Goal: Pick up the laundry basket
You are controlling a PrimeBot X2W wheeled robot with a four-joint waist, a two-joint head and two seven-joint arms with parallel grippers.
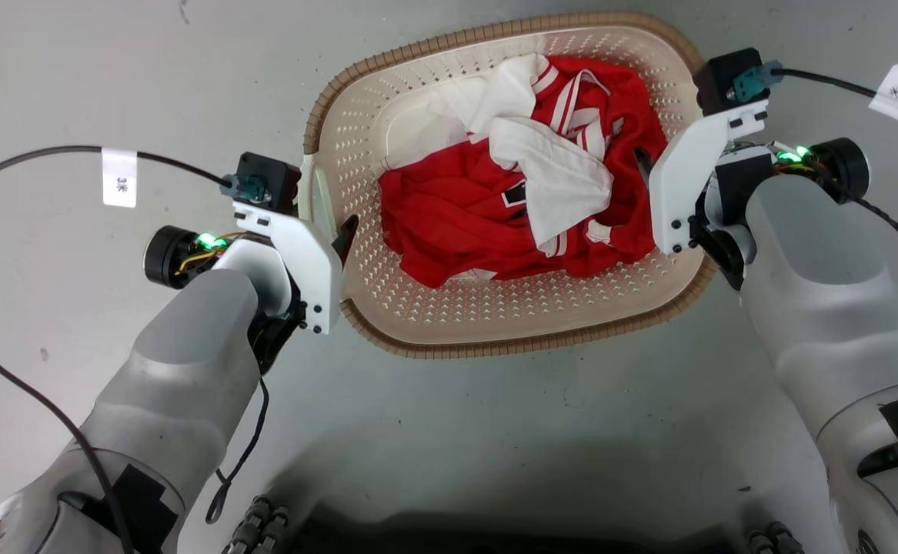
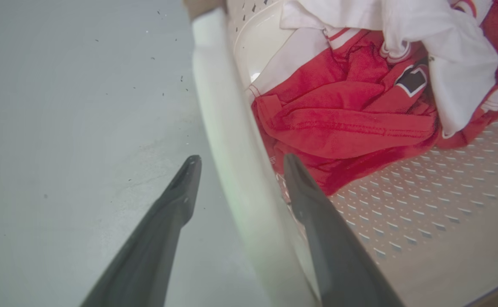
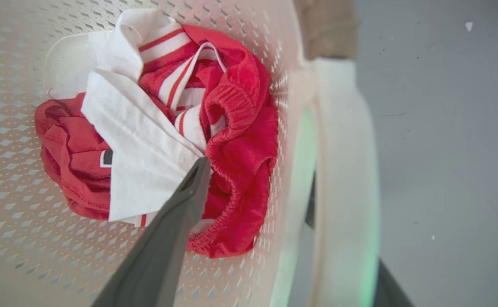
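Speckled grey floor (image 1: 495,431) carries the laundry basket (image 1: 510,342) at 12 o'clock; left tool (image 2: 241,158) and right tool (image 3: 257,175), both released, straddle its handles (image 2: 227,119) at 9 and 3.

Open floor (image 1: 495,431) around laundry basket (image 1: 510,308); clothes (image 1: 449,223) inside.

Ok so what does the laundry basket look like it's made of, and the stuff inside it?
Laundry basket: looks like moulded cream plastic, matt, with rows of punched holes; its brown rim is ribbed to imitate weave, probably plastic too. Red and white clothes: soft fabric, creased, with stitched hems.
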